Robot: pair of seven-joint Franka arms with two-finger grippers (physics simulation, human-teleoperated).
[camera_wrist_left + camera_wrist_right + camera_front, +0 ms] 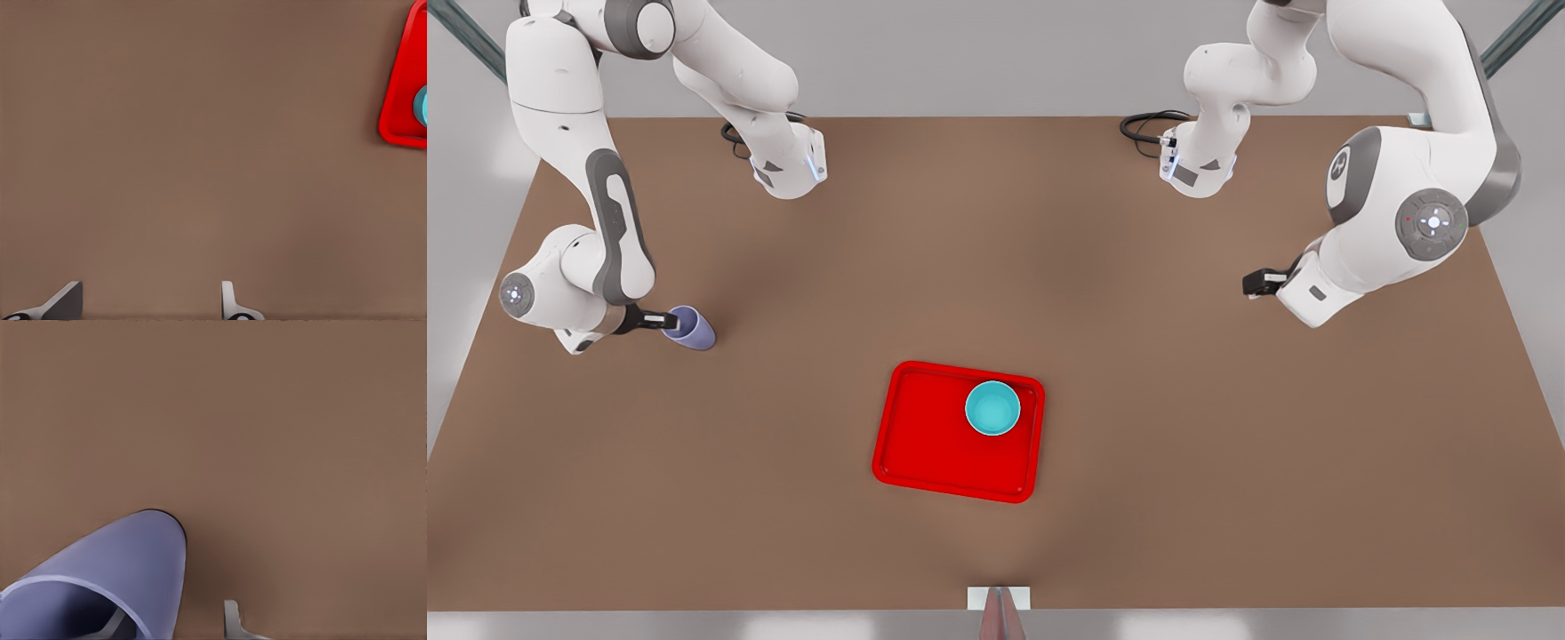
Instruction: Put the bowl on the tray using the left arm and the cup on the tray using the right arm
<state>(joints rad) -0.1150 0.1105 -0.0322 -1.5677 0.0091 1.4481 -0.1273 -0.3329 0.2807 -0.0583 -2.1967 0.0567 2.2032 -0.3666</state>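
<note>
Bowl on tray; cup at the right gripper, off the tray.

Teal bowl (pixel 992 408) sits inside the red tray (pixel 925 453), toward its far right corner in the front view. Right gripper (pixel 665 321), at the front view's left, has one finger inside the lavender cup (pixel 691 328) and one outside; whether they pinch the wall, cannot tell. Left gripper (pixel 1254 284) waits at the front view's right, fingers spread, holding nothing, above brown table (pixel 1183 444).

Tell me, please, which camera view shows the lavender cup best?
The front view: the whole cup stands on the table at the right gripper, far from the tray. The right wrist view shows its rim and wall close up, one finger inside; the left wrist view adds nothing.
</note>
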